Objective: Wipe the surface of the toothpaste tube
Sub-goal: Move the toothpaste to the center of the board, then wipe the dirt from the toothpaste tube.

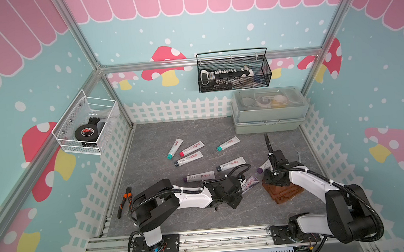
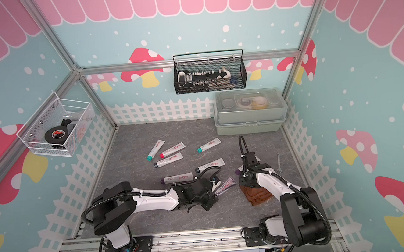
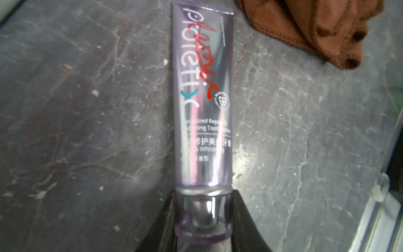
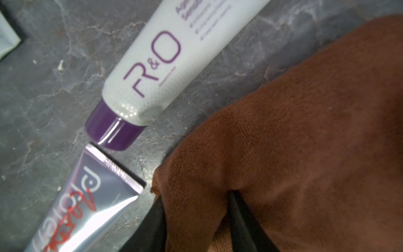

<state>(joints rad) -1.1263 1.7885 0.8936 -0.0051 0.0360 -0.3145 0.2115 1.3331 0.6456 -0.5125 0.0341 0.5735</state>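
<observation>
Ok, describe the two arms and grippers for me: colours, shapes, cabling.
Both the left arm and right arm have white shell links between bulky black joints, on black base plates. Black ribbed cable hoses loop alongside each, fastened with white zip ties. The left gripper and right gripper have plain black, tapering fingers.

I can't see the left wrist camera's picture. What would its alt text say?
A shiny purple toothpaste tube with a red scribble, seen against a grey marbled table, its cap gripped between the two black fingers of the left hand. A crumpled brown cloth sits near the tube's crimped end.
</observation>
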